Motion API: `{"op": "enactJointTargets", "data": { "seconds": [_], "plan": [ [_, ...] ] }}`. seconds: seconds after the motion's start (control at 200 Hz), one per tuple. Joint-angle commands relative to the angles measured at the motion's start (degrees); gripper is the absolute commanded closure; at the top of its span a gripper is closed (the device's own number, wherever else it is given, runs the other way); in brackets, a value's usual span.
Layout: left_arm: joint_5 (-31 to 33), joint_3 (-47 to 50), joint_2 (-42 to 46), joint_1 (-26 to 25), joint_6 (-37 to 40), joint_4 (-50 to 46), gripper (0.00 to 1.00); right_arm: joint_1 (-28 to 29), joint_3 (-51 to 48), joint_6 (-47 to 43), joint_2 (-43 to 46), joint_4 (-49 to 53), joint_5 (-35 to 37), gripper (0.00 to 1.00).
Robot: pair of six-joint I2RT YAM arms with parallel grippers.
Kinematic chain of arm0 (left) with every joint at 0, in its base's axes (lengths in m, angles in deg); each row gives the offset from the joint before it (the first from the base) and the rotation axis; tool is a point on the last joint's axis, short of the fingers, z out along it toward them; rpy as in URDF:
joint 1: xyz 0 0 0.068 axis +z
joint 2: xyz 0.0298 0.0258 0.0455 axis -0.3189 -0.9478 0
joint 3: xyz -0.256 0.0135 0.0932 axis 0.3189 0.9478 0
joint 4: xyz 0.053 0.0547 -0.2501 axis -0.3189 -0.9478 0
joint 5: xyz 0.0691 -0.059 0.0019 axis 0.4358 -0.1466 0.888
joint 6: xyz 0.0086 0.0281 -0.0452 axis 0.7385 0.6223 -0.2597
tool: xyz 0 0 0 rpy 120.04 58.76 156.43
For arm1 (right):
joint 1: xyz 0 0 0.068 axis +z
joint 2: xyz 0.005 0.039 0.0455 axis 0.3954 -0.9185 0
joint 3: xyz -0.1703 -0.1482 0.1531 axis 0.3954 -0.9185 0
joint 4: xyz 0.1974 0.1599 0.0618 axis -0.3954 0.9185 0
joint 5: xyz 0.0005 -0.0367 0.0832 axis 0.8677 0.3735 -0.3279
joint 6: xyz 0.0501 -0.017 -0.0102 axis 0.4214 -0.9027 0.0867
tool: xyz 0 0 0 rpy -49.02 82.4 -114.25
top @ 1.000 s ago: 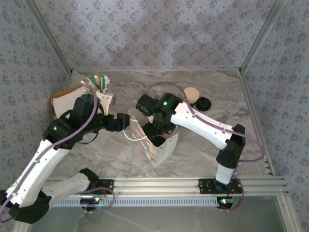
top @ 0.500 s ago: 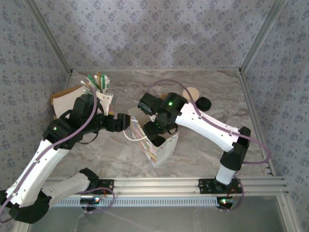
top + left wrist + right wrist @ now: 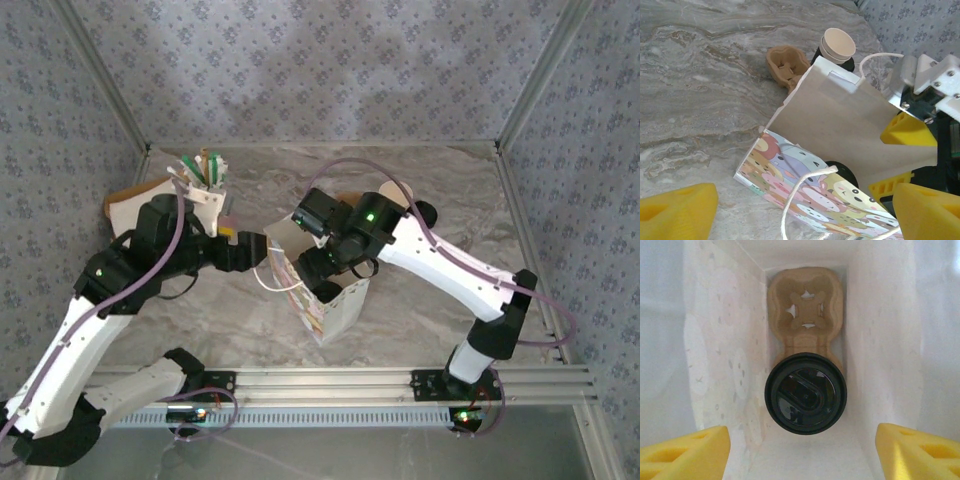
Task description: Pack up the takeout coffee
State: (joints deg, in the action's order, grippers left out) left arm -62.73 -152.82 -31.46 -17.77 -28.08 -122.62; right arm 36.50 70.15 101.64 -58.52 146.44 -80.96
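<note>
The takeout coffee (image 3: 805, 393) shows its round black lid as it stands inside the white bag (image 3: 720, 340), seated in the near slot of a brown pulp carrier (image 3: 805, 310) on the bag's floor. My right gripper (image 3: 802, 452) hangs open above the lid, inside the bag's mouth, touching nothing. In the left wrist view the bag (image 3: 850, 120) has a cartoon-animal side and the lid (image 3: 844, 172) peeks out of its mouth. My left gripper (image 3: 805, 212) is open beside the bag, with the loose string handle (image 3: 790, 200) looping between its fingers. From above, both grippers (image 3: 262, 252) (image 3: 318, 278) meet at the bag (image 3: 335, 310).
A second pulp carrier (image 3: 786, 61) and a stack of paper cups (image 3: 838, 45) stand on the marble table beyond the bag. A loose black lid (image 3: 425, 212) lies at the back right. A cup of sticks (image 3: 205, 175) and brown paper pieces (image 3: 128, 205) sit at the back left.
The right arm has swung its elbow to the right while its gripper stays over the bag. The left gripper's jaws have widened slightly beside the bag.
</note>
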Motion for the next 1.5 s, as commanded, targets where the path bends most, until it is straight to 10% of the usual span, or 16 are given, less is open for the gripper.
{"op": "enactJointTargets", "data": {
  "seconds": [0.0, 1.499],
  "plan": [
    [-1.56, -1.8, 0.89, 0.26, -0.57, 1.59, 0.09, 0.52, 1.1, 1.18, 2.41, -0.88, 1.43, 0.22],
    [0.93, -2.58, 8.09, 0.18, -3.72, 5.64, 0.01, -5.26, -17.78, 2.29, 30.97, -21.1, 2.38, 0.18]
  ]
}}
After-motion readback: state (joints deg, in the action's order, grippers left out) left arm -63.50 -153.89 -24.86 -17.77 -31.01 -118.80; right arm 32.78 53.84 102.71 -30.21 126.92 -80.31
